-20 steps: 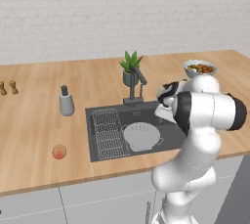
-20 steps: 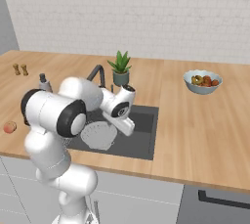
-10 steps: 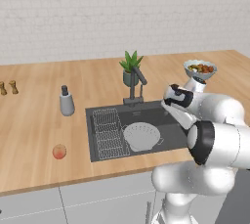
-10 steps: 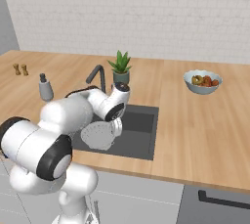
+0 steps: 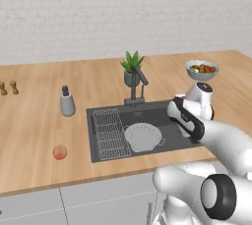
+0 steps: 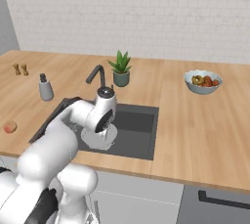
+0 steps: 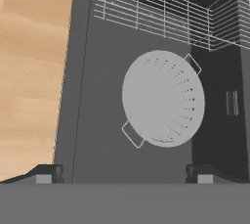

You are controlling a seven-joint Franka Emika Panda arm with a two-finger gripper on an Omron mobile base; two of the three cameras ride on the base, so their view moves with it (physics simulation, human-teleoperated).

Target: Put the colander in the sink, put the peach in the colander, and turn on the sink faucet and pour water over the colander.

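Note:
The white perforated colander (image 7: pixel 163 98) sits upright on the floor of the dark grey sink (image 5: pixel 162 113), just right of the wire rack (image 5: pixel 112 133). My gripper (image 7: pixel 124 176) hangs open above it, nothing between its dark fingertips (image 7: pixel 46 174). In the left base view the gripper (image 5: pixel 181 121) is over the right half of the basin, with the colander (image 5: pixel 142 137) to its left. The peach (image 5: pixel 59 152) lies on the wooden counter left of the sink, near the front edge. Behind the basin stands the dark sink faucet (image 5: pixel 138 84); I see no water.
A grey soap dispenser (image 5: pixel 67 102) stands left of the sink and a potted plant (image 5: pixel 132 69) behind the faucet. At the far right sits a grey bowl of mixed fruit (image 5: pixel 202 70). Two small shakers (image 5: pixel 8 89) are at the far left.
The arm has folded down low and forward, and the hand has shifted a little over the sink. The colander and peach have stayed put. The jaws remained open.

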